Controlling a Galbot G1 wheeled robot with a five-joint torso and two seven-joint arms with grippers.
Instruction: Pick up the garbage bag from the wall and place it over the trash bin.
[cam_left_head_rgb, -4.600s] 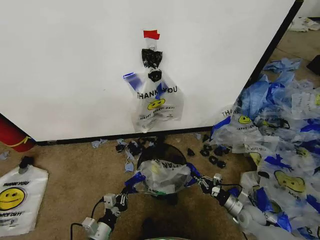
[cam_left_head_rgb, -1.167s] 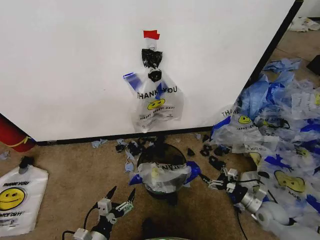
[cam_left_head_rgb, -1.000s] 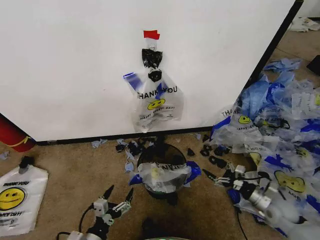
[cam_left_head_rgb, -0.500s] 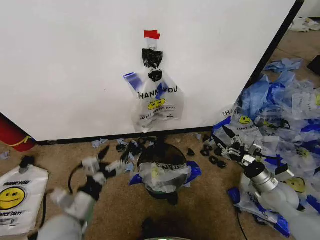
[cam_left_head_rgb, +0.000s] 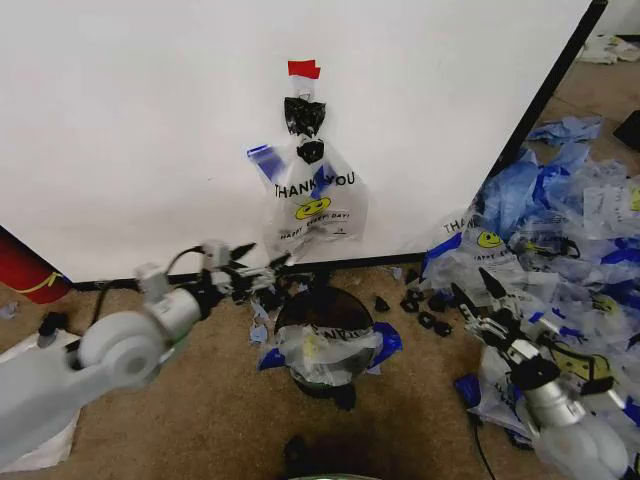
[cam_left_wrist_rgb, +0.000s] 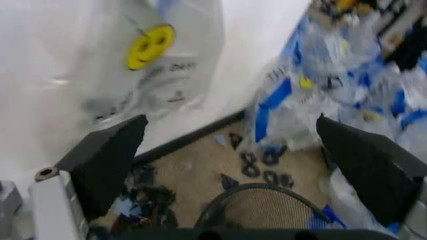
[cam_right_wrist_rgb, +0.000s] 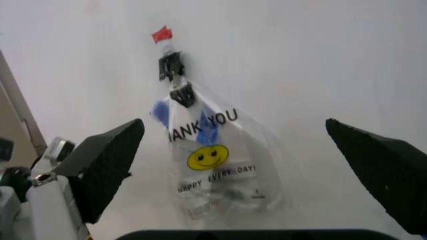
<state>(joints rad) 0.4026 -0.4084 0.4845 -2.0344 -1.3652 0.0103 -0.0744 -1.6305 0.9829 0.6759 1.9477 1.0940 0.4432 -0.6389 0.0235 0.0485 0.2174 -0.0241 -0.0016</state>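
The garbage bag (cam_left_head_rgb: 312, 205) hangs on the white wall from black clips under a red tape tab; it is see-through, with "THANK YOU" print and a yellow smiley. It also faces my right wrist camera as the garbage bag (cam_right_wrist_rgb: 210, 160). Below it on the carpet stands the black mesh trash bin (cam_left_head_rgb: 300, 300), with another see-through bag stretched over its rim. My left gripper (cam_left_head_rgb: 262, 260) is open, hovering left of the bin just below the hanging bag (cam_left_wrist_rgb: 153, 65). My right gripper (cam_left_head_rgb: 476, 288) is open to the right of the bin, and its fingers (cam_right_wrist_rgb: 107, 160) frame the bag.
A big heap of blue-and-clear bags (cam_left_head_rgb: 560, 220) covers the floor on the right. Black clips (cam_left_head_rgb: 430, 312) and scraps lie along the baseboard. A red cylinder (cam_left_head_rgb: 20, 270) stands at the far left, and a flat white smiley bag (cam_left_head_rgb: 40, 450) lies under my left arm.
Both grippers held the bag at the bin's rim, then let go and opened. The left arm has swung up toward the wall; the right gripper drew away to the right and turned up.
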